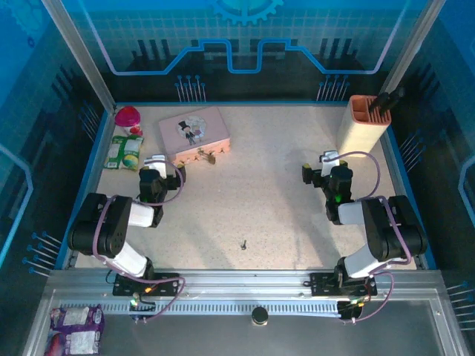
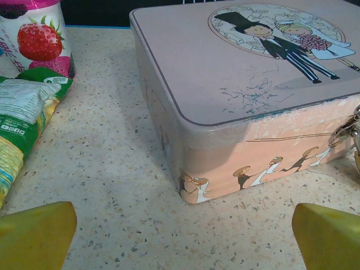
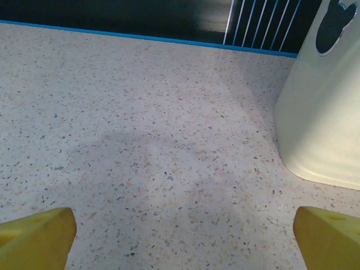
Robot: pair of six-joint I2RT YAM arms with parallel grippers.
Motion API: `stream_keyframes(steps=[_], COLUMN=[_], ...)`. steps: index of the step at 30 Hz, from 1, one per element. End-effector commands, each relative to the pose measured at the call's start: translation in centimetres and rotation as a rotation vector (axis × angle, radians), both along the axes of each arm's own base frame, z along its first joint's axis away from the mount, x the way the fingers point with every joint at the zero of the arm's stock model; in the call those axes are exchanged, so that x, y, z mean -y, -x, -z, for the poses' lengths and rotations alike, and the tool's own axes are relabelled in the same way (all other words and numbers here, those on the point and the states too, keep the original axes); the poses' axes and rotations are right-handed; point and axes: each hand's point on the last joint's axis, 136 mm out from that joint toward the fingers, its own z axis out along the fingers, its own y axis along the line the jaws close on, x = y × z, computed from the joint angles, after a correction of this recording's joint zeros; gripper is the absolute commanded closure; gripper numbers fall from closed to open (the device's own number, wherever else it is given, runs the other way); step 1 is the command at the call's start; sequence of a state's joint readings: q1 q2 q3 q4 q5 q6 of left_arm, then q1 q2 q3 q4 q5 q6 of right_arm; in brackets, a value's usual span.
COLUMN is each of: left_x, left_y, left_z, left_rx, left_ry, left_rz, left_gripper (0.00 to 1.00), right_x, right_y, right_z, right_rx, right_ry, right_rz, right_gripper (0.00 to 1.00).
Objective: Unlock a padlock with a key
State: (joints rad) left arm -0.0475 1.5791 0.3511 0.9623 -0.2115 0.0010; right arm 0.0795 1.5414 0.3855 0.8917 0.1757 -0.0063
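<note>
**Clerk:** State of the left gripper (image 2: 180, 242)?

**Inspector:** Open. Its yellow fingertips (image 2: 35, 236) sit wide apart at the bottom corners of the left wrist view, with nothing between them but bare table (image 1: 282, 200). It faces the near left corner of the tin (image 1: 194, 133), close to it but not touching.

**Clerk:** And the right gripper (image 3: 180, 242)?

**Inspector:** Also open and holding nothing. It is low over the table on the right side, near a cream holder (image 3: 320, 112) that stands at the far right.

**Clerk:** Location of the padlock (image 1: 206, 156)?

**Inspector:** Hanging against the tin's near side, toward its right end. In the left wrist view a bit of silvery metal shows at the right edge against that same side, cut off by the frame. I cannot tell whether the shackle is shut.

**Clerk:** The key (image 1: 243, 244)?

**Inspector:** Lying alone on the table toward the near edge, between the two arms. It is well apart from the padlock and from both grippers.

**Clerk:** Other items?

**Inspector:** A green snack packet (image 1: 122, 152) and a pink strawberry pack (image 1: 128, 116) lie left of the tin, by the left wall.
</note>
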Motion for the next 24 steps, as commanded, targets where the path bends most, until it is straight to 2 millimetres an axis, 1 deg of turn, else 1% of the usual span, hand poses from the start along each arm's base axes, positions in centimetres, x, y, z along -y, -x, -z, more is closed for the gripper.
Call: stream_keyframes(steps=[1,20,22,24], left_x=[0.0,-0.1,0.1,0.5], left_y=[-0.6,-0.5,-0.3,0.4], left_z=[-1.4,-1.4,-1.7,-2.5], left_rx=[0.037,0.04,0.06,0.101], left_ry=[0.002,-0.003,-0.029,-0.053], left_rz=[0.008,0.003,-0.007,-0.007], left_gripper=[0.01,0.01,0.01,0.01], right_x=[-0.1,-0.1,-0.1,-0.5], right_y=[-0.2,-0.2,-0.2,-0.1], right_z=[-0.6,-0.6,-0.7,-0.7], right_rx=[0.029,0.027,0.03,0.033], right_ry=[-0.008,-0.008,-0.008,0.002], right_rz=[0.002,0.003,0.003,-0.008], right_gripper=[0.0,0.0,0.0,0.0])
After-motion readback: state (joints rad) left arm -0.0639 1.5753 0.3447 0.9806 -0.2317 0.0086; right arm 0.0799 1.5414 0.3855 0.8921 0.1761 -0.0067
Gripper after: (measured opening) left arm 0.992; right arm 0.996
